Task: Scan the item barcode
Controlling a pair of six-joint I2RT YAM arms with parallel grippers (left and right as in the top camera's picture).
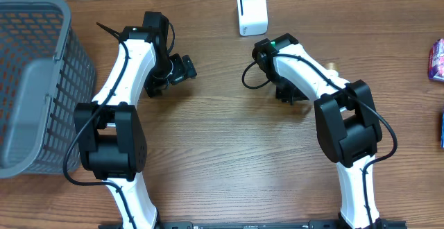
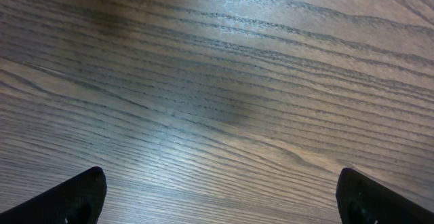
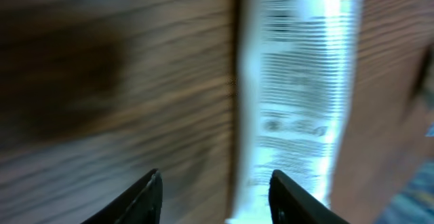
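Judging by these shots, nothing's held up to the scanner [image 1: 251, 11] at the table's far edge, so I'd say the scan is still to do. The right gripper [image 3: 217, 200] has its fingers parted, pinching nothing. The blurry white printed item [image 3: 298, 81] lies on the table just below it, running past one finger. The left gripper [image 2: 220, 207] is spread wide over bare wood.

Blurred view: gripper [image 3: 215, 183] fingers parted above wood-grain tabletop [image 3: 102, 81], white printed item [image 3: 302, 81] lying lengthwise ahead, near end passing behind one fingertip [image 3: 288, 200]
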